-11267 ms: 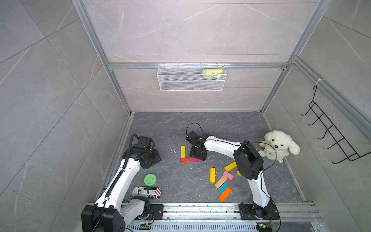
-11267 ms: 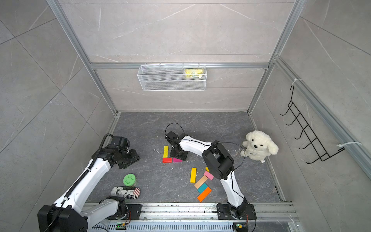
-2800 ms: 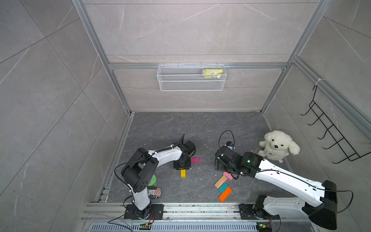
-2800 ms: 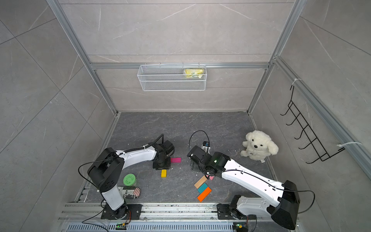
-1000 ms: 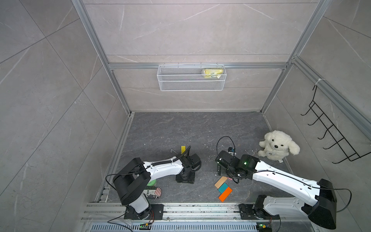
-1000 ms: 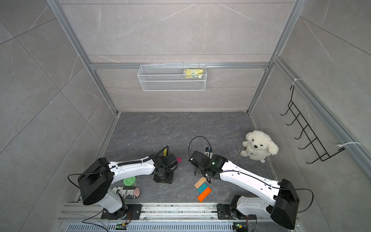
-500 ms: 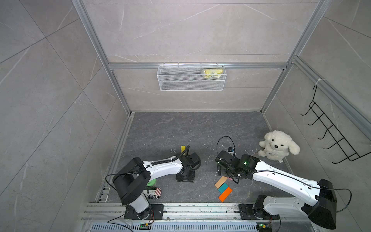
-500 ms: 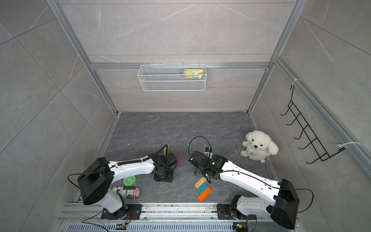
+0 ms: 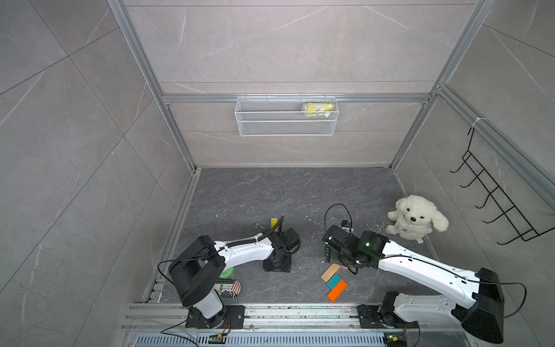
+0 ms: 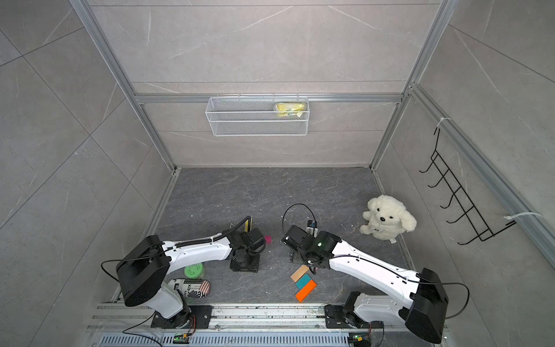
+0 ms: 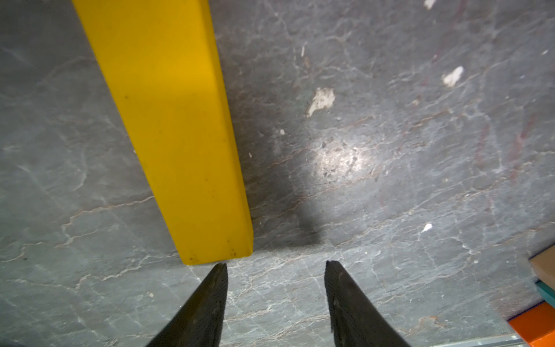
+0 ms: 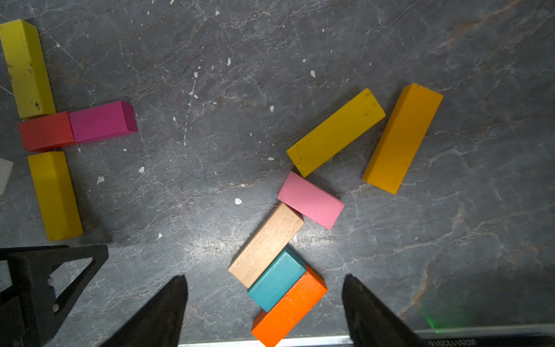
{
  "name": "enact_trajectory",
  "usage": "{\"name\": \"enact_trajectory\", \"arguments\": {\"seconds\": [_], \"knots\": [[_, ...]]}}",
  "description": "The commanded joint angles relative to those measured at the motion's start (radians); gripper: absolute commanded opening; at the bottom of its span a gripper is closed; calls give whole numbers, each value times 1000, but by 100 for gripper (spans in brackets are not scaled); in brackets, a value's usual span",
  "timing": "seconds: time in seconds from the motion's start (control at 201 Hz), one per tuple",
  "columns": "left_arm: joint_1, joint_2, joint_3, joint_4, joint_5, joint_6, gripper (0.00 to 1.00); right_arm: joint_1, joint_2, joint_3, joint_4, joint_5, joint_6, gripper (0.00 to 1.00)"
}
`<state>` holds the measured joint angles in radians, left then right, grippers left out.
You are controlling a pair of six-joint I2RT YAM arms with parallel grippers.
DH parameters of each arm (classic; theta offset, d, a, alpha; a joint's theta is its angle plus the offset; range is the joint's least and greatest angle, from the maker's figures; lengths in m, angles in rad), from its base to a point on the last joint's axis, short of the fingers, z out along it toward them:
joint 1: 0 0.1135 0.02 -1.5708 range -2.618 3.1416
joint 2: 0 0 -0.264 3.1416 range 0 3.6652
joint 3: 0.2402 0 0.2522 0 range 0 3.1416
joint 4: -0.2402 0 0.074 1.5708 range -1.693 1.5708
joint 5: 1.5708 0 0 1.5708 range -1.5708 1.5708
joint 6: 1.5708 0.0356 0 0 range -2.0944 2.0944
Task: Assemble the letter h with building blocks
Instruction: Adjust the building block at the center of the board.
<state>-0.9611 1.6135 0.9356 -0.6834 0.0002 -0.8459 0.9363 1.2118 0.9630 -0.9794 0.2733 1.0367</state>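
Building blocks (image 12: 265,245): yellow block (image 11: 168,129), just released beside red block (image 12: 46,130) toward worktop's (image 9: 240,195) front edge, extends h's stem; left gripper (image 11: 276,267) parted, empty; right gripper (image 12: 264,277) wide, empty.

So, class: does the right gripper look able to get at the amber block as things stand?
Probably yes: the right gripper is open, and the amber block lies flat, uncovered, only the yellow block close beside it.

Both top views high over the front edge, sharing the whole surface (image 9: 255,192), wrist views close above it, facing down
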Motion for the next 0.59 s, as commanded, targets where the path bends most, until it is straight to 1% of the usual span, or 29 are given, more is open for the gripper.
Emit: {"name": "enact_trajectory", "arguments": {"seconds": [0.0,0.587], "knots": [[4,9,5,-10,-19,-20,58,-3,-21,-3,-6,3,9,84],[7,20,15,-8,-42,-26,60,-2,-25,-14,5,-3,10,84]]}}
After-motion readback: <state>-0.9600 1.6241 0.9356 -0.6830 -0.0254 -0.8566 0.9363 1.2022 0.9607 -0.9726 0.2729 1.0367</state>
